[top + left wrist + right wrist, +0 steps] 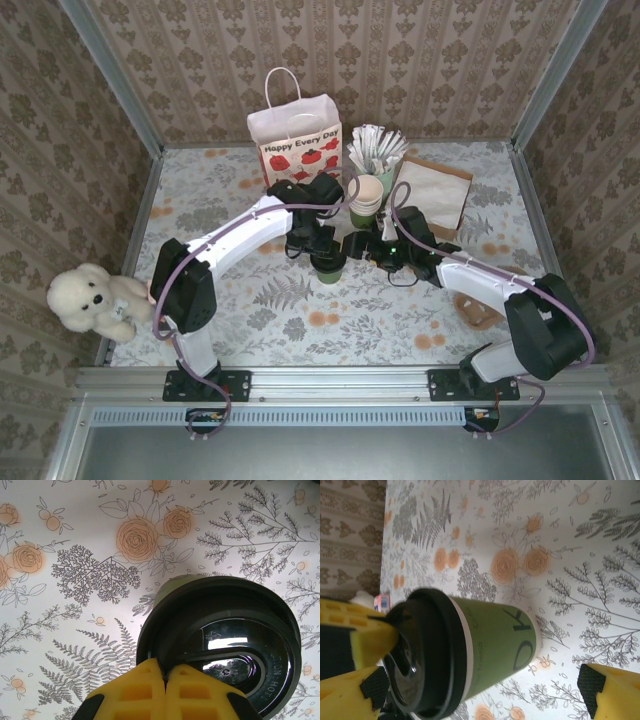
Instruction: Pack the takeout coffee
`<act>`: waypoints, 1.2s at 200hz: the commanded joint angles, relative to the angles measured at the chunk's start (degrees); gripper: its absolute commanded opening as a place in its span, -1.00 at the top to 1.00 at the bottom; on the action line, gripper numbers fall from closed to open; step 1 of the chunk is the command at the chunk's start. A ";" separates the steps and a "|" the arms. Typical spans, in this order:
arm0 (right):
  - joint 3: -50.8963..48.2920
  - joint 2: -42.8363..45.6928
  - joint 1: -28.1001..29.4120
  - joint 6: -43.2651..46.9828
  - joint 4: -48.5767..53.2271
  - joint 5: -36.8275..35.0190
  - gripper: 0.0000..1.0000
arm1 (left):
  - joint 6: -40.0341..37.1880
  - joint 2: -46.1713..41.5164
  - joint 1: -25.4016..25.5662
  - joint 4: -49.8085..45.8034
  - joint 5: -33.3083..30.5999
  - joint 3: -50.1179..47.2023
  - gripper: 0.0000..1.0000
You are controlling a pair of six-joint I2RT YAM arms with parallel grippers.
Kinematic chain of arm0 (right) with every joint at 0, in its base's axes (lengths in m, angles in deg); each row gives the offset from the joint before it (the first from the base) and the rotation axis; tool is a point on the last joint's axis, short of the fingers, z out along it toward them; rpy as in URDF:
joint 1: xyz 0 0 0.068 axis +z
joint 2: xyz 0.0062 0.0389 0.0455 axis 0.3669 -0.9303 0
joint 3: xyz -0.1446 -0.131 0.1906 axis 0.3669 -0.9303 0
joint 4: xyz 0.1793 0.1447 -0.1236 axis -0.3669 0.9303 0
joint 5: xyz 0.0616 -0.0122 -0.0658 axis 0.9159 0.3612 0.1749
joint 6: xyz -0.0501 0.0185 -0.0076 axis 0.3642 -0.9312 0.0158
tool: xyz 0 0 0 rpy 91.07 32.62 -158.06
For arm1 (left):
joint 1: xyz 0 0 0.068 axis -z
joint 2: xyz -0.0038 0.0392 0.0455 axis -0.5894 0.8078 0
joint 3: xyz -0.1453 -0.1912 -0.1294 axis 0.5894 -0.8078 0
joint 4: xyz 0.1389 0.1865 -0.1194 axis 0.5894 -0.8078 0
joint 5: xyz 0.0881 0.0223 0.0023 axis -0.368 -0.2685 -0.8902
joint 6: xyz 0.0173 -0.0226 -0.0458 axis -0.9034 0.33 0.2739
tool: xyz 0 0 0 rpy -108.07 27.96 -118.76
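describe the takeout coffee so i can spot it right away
Start at the white gift bag at the back of the table and come straight toward the near edge. The takeout coffee stands mid-table, a small green cup. Unlike the stack of cups behind it, it wears a black lid.

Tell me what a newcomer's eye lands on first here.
Both arms meet at centre over the takeout coffee, a green cup with a black lid. The left gripper is shut, tips at the lid's rim, while the right gripper stands open toward the cup's side. Behind them stands a white gift bag with red fruit, and a cream teddy bear sits at the far left.
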 commanded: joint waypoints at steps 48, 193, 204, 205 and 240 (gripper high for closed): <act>-5.07 1.26 4.09 10.02 -9.98 6.21 -1.00 | 4.48 -0.20 0.57 0.51 -1.38 -0.63 1.00; -6.31 -3.43 7.20 10.69 -16.84 -5.72 -1.00 | 4.46 0.36 0.80 1.69 -0.32 -1.85 1.00; -6.67 -3.79 7.29 10.78 -17.00 -5.56 -1.00 | 4.64 0.44 0.78 1.67 -0.34 -2.00 1.00; -6.73 -3.79 7.34 10.78 -16.98 -5.56 -1.00 | 4.63 0.49 0.79 1.68 -0.34 -1.97 1.00; -8.07 -4.68 7.95 11.53 -16.74 -7.06 -1.00 | 4.96 0.50 0.75 2.27 -0.12 -3.38 1.00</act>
